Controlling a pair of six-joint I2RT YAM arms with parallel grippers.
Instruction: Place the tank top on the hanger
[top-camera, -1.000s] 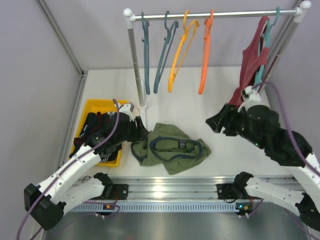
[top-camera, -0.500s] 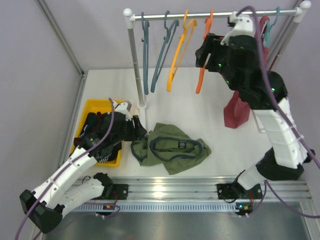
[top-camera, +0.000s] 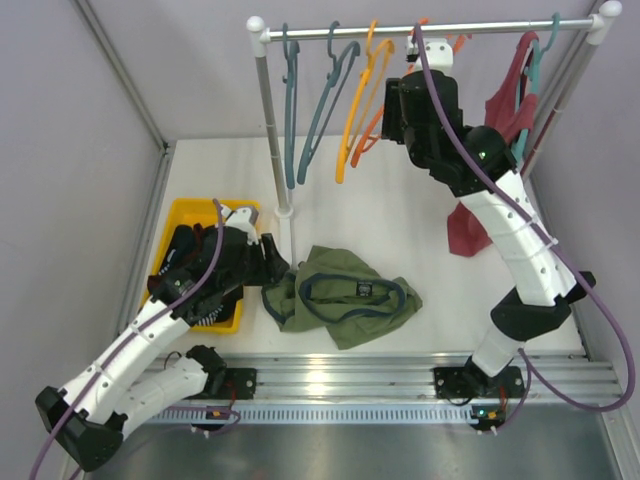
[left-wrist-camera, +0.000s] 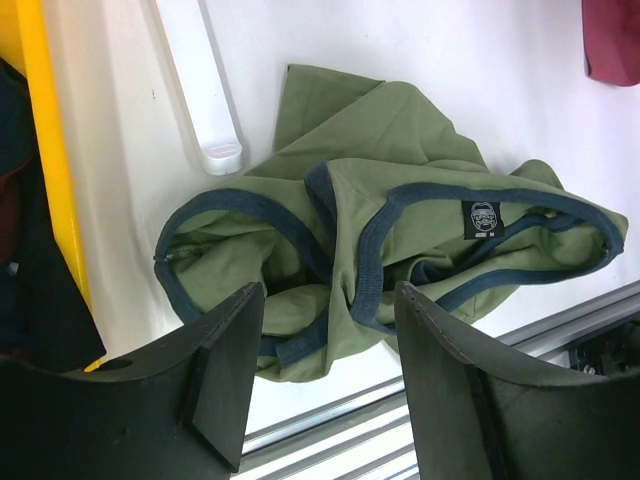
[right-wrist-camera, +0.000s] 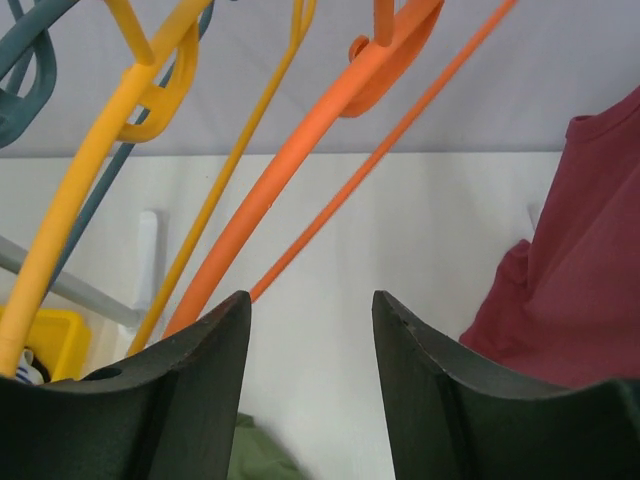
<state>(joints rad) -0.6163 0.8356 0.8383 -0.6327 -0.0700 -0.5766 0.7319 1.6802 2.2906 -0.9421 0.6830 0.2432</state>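
Olive-green sleeveless tank top with navy trim (top-camera: 345, 295) lies crumpled on the white tabletop (top-camera: 400, 230), near the front edge, just beside the yellow tray (top-camera: 195, 207). Left gripper (left-wrist-camera: 328, 300) hovers over it, jaws wide, empty. Thin orange plastic hanger (right-wrist-camera: 290, 190) hangs tilted from the metal rail (top-camera: 480, 27). Right gripper (right-wrist-camera: 310, 300) is parted beside it; I see no grip. Lilac-grey walls (top-camera: 60, 150) all round.

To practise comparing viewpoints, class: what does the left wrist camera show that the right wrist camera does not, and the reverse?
Only the left wrist: the navy trim and black label of the tank top, and the metal rail at the near edge. Only the right wrist: the orange hanger, an amber hanger and teal hangers. Both: the white table, the dark red top, the yellow bin and some green of the tank top.
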